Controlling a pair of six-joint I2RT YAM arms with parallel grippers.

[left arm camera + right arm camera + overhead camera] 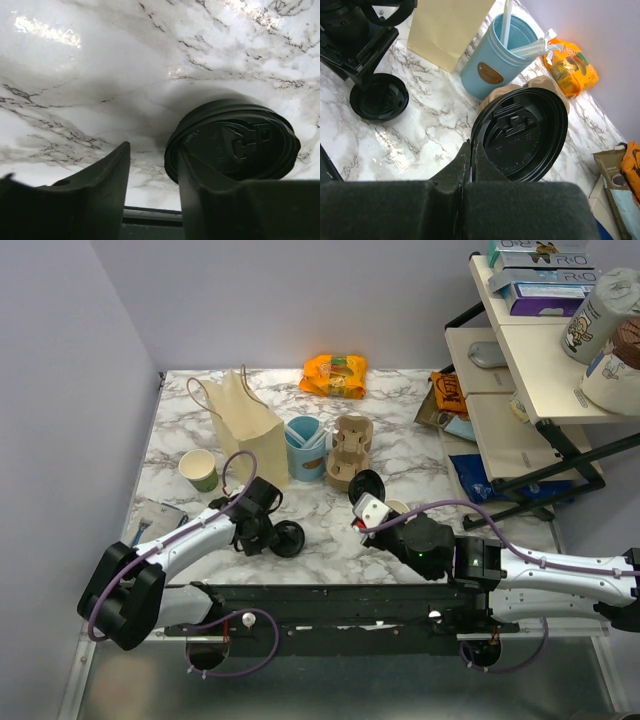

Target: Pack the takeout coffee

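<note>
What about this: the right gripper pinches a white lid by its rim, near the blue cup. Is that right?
Not quite. The lid is black, not white, as the right wrist view shows. The right gripper does pinch it by its rim, near the blue cup.

Bright even light; glare on marble table; foreground soft.

The right gripper is swallowing the lower rim of the black lid it is pinching, and that lid is covering most of the cardboard cup carrier behind it. From above, this gripper is hiding all but a pale sliver of a cup. One finger of the left gripper is masking the near edge of the other lid lying on the worktop. In the right wrist view, the paper bag is running off the top edge.
</note>
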